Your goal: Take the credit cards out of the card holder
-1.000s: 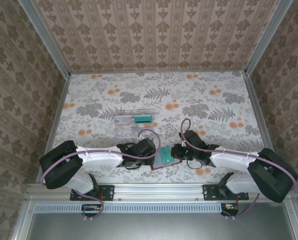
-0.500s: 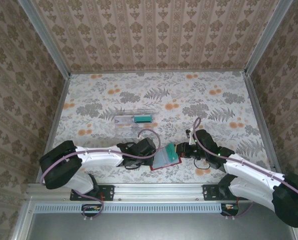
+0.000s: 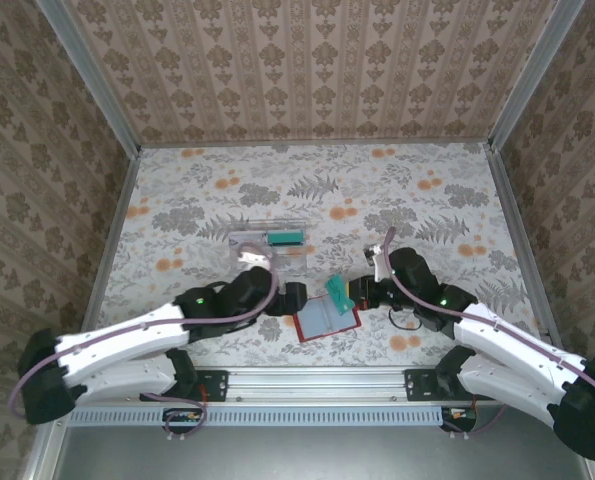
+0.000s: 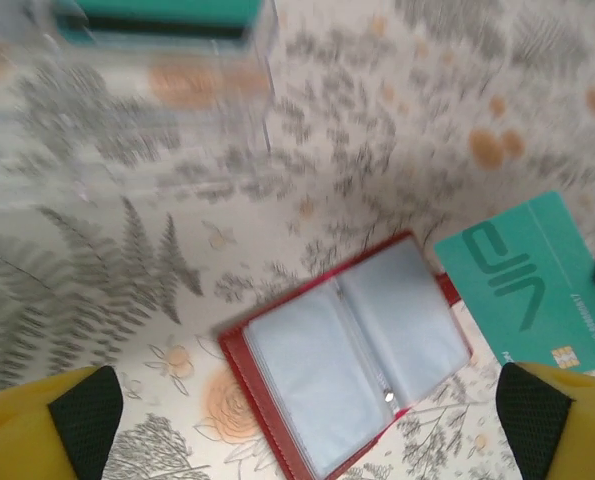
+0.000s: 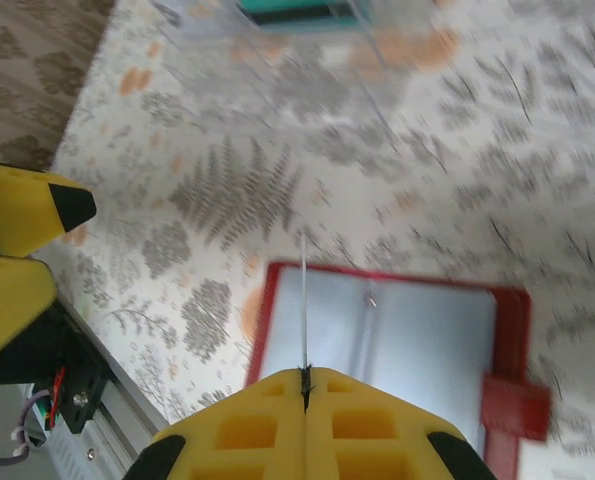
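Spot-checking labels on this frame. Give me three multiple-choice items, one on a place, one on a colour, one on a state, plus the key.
1. Where is the card holder?
A) lying open on the table
B) in the clear tray
C) lifted off the surface

2. What colour is the card in the right gripper?
A) pale orange
B) teal
C) black

3. How does the left gripper stand?
A) shut on the card
B) shut on nothing
C) open

Key: 1 A, its grey pockets face up on the floral surface. 2 B, the left wrist view shows the card's teal face, and the right wrist view shows it edge-on between shut fingers. 3 C, its fingertips stand wide apart above the holder.
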Controlling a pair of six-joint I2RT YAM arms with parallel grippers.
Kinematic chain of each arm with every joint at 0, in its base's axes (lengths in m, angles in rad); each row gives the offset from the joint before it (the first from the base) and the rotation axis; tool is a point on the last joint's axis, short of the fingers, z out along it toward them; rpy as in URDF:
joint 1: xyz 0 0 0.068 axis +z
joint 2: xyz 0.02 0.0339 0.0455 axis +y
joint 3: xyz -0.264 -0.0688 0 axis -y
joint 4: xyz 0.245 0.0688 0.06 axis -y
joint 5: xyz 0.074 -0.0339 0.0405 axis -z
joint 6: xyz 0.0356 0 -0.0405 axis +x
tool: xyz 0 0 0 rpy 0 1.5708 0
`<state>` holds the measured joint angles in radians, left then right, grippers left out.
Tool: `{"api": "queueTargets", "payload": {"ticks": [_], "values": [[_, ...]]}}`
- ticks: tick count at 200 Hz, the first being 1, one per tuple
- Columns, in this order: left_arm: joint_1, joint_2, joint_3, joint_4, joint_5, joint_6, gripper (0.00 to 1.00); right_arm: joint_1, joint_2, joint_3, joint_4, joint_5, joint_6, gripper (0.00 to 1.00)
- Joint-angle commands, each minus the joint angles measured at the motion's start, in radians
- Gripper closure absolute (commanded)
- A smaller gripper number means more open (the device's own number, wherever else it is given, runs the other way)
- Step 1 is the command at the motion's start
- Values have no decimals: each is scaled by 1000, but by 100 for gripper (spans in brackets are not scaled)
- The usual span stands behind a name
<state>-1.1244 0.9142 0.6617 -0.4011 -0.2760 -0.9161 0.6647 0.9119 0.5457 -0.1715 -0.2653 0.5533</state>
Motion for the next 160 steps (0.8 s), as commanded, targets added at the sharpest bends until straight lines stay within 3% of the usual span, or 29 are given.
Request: {"api": "queueTargets", "payload": {"ticks": [1,35,60,160], "values": [[33,-180,-12,-144,-123,22,0,28,56,111,-34,31,-159,100],[104,-460,-34,-256,-159,51,0,104,212,286,-60,121,-327,100],[122,-587,-22,-319,-198,82,0,122,303,366,-19,140,-443,100],[128,-637,-17,-374,-191,128,0,136,578,568,6,129,-1045,100]]}}
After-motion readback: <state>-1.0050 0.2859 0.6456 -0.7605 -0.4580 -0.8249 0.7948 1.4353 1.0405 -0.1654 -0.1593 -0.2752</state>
